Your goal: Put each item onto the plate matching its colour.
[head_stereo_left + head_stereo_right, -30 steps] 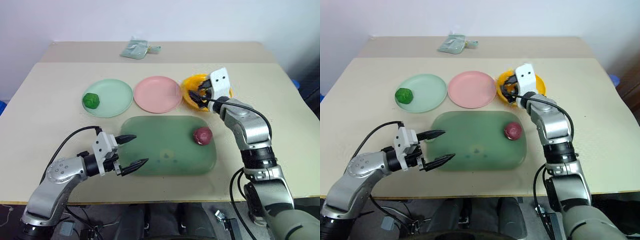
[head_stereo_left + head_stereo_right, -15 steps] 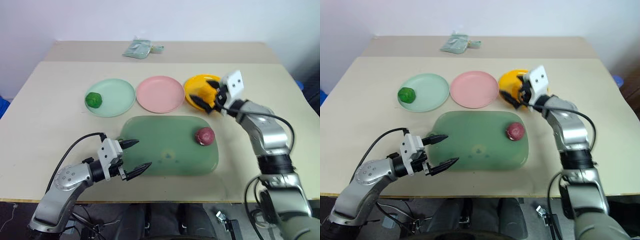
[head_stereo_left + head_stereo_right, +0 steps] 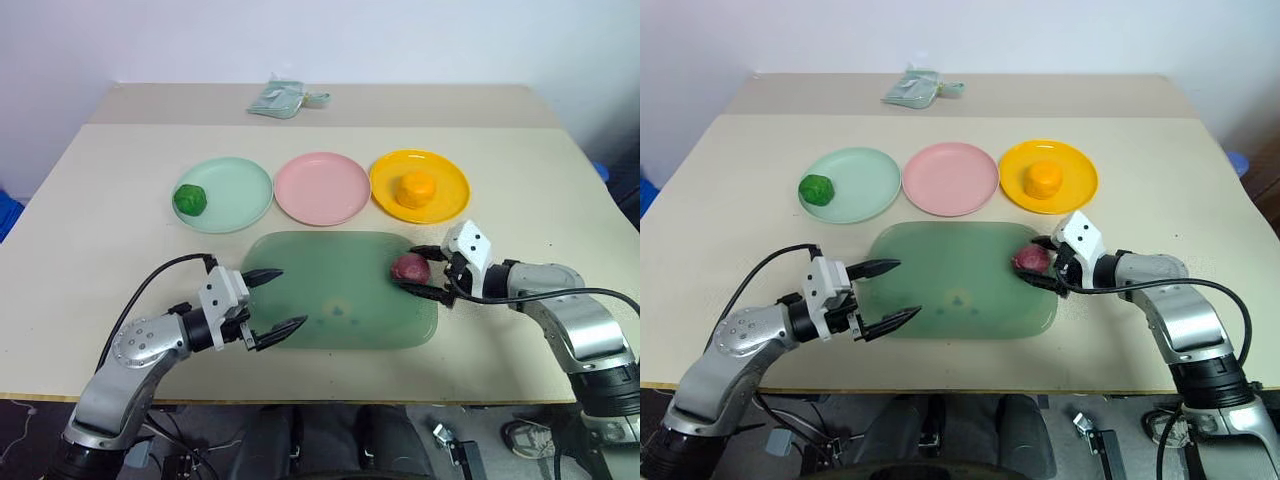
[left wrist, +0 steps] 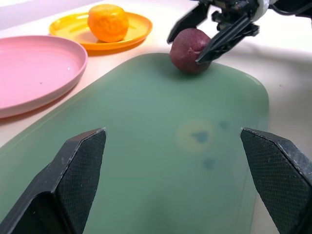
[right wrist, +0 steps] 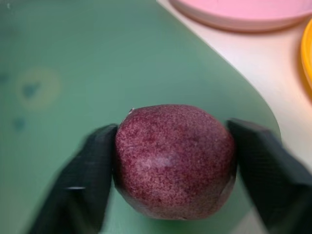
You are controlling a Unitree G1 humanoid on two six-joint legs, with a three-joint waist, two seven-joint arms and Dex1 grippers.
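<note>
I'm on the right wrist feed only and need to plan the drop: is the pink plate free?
Observer: Yes, the pink plate holds nothing.
Operator: Are the other balls sorted?
Observer: The orange ball sits on the yellow plate, the green ball on the mint plate.
Operator: Is the left gripper in my way?
Observer: No, the left gripper hangs open over the board's opposite end, away from the maroon ball.

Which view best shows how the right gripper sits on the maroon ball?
The right wrist view: the maroon ball sits large between the right gripper's two fingers, one against each side. The left wrist view shows that grip from farther away. Both eye views show it small, from above, on the green board.
</note>
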